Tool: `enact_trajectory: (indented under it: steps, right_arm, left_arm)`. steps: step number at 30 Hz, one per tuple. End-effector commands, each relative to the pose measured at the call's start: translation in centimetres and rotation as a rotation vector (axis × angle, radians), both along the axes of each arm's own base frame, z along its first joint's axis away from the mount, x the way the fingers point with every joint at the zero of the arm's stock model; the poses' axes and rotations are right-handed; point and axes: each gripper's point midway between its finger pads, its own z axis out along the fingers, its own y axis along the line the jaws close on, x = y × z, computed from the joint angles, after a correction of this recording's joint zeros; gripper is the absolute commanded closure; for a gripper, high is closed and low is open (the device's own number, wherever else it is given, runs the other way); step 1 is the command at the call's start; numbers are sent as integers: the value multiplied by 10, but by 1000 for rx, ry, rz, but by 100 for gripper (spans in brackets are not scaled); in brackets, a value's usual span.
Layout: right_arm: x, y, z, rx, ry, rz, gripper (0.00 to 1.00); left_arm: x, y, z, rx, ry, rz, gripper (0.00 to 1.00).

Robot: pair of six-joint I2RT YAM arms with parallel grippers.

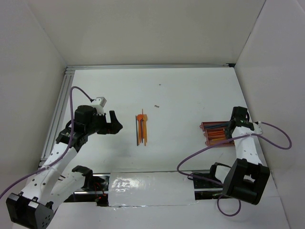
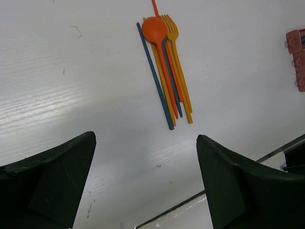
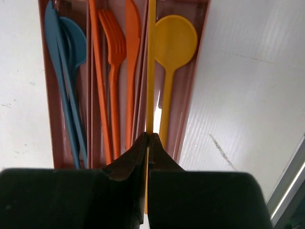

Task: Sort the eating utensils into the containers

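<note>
Right hand point(image 3: 148, 143) pinches a yellow stick point(image 3: 151, 71) lying lengthwise over the tray point(image 3: 202, 57).

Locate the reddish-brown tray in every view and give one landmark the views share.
Top external: tray at right of the table, under the right gripper.
Left wrist: only its end at the right edge.
Right wrist: tray fills the upper centre, running away from the fingers.
Shared landmark: white tabletop.
</note>
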Motion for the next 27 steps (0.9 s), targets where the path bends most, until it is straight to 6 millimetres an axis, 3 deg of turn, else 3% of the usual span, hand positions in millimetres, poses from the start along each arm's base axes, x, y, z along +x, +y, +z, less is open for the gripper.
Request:
enact_trajectory:
  steps: [1,13,18,19,24,25,27]
  right_arm:
    - [12,-6,3,-24,-57,13,100]
    - [3,7,-22,36,-18,4,100]
    - [7,5,-20,31,-10,25,83]
    - [7,6,-21,32,-5,26,75]
    - [21,0,11,-54,-19,61,65]
    - [24,-2,19,-78,-26,63,58]
    - [40,3,45,-104,-75,121,56]
  left_arm:
    - [6,-7,11,-19,-38,-30,0]
    - [5,-8,11,-25,-27,-32,0]
    - [5,-10,11,-30,-28,-40,0]
    - [5,-9,11,-29,-28,-39,0]
    - [5,-9,12,-29,-31,-38,0]
    - [5,-10,12,-32,-30,-39,0]
    - [5,-9,12,-32,-30,-38,0]
